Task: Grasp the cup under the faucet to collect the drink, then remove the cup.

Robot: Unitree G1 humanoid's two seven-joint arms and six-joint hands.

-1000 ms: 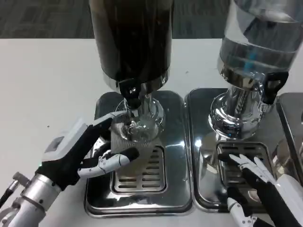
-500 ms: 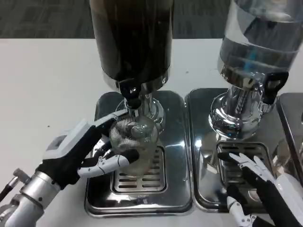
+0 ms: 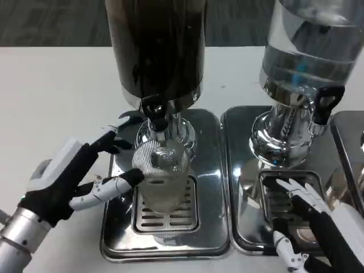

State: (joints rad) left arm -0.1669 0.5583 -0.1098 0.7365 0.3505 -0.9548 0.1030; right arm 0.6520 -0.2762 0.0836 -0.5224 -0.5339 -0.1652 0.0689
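An office-like test setup: grey carpet tiles (image 3: 51,23) across the frame's top, chrome drink dispensers (image 3: 156,51) on a white counter (image 3: 57,96).

Bright, even overhead light glares off the steel drip trays (image 3: 210,170) and chrome dispenser bases (image 3: 281,139), while the frame's edges look slightly soft.

A white surface (image 3: 51,96) fills the left and middle of the frame, plain and matte, with a few tiny dark specks, one at the left edge. Along the top runs a strip of dark grey floor (image 3: 51,23), carpet-like with a faint mottled weave, showing at upper left and again in the upper middle. Light is even and soft, throwing only pale shadows on the white.
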